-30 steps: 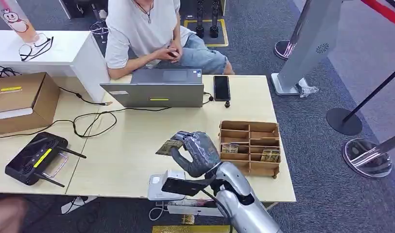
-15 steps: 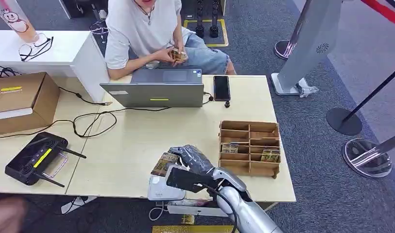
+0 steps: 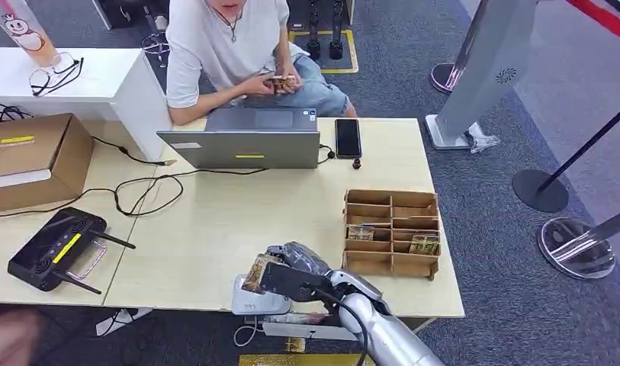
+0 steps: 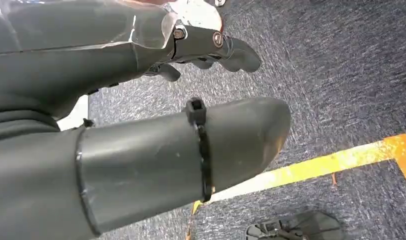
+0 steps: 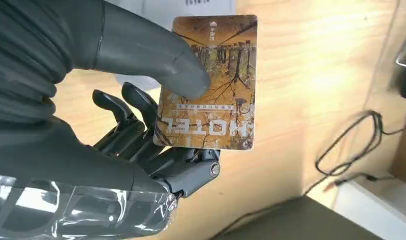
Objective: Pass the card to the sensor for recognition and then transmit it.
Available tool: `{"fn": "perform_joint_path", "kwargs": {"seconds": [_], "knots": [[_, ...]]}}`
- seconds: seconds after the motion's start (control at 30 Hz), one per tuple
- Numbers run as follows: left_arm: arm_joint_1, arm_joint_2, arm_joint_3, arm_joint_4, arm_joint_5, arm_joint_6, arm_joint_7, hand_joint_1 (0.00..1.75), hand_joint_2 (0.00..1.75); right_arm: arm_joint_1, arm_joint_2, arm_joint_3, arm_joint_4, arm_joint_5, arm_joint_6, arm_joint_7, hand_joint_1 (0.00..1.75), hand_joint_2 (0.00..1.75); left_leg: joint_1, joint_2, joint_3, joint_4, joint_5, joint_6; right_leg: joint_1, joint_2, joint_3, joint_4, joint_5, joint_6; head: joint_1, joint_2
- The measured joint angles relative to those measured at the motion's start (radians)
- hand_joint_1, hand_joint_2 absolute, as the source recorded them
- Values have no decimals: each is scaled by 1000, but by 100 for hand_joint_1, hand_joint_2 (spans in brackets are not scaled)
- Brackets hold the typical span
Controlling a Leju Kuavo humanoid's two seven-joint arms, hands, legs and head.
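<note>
Lowering card over white sensor at counter near edge, right hand has dropped from mid-counter height; thumb and fingers pinch card. Recognition step looks imminent. Left hand hangs empty, fingers apart.

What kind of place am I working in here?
Probably a mock hotel check-in desk set up in a lab or demo hall. The robot hand holds a card printed HOTEL, a sorter holds more cards, and a person sits behind a laptop, with barrier posts nearby.
</note>
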Motion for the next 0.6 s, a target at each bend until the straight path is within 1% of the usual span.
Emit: {"fn": "perform_joint_path", "kwargs": {"seconds": [0.3,0.6], "knots": [[-2,-2,0,0,-3,-1,2,0,0,-20,0,26,78,-1,9,30,175,175,0,0,0,0,0,0,0,0,0,0,0,0,0,0],[-5,-4,0,0,-4,-2,2,0,0,-35,6,40,133,-13,0,42,175,175,0,0,0,0,0,0,0,0,0,0,0,0,0,0]]}}
